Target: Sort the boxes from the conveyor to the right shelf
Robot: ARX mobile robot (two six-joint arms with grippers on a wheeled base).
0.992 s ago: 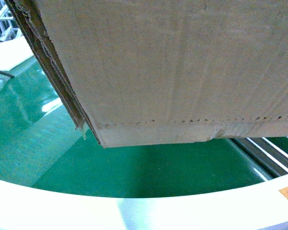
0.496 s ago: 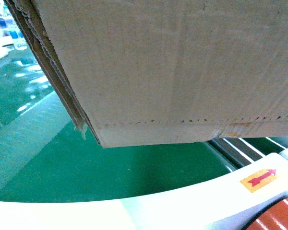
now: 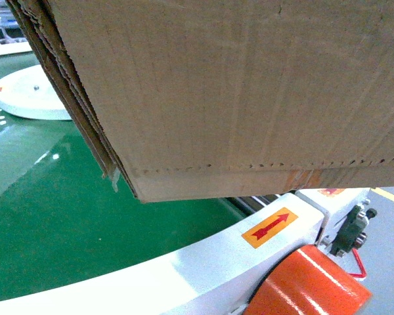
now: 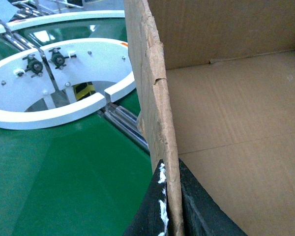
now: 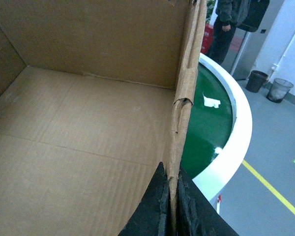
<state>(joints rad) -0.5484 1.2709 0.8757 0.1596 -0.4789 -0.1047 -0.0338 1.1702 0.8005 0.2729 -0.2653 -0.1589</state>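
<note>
You will find no readable words, brands or numbers anywhere. The only sign is an orange sticker (image 3: 270, 227) with a red arrow, on the conveyor's white rim (image 3: 203, 269). The arrow points up and to the right.

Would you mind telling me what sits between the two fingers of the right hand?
The carton's torn right wall stands between the black fingers of the right hand, pinched from both sides; the right wrist view shows it.

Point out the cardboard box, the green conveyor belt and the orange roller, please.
cardboard box (image 3: 249, 92): head view, outer side wall.
green conveyor belt (image 3: 65, 216): head view, bare belt surface.
orange roller (image 3: 312, 285): head view, its curved side.
</note>
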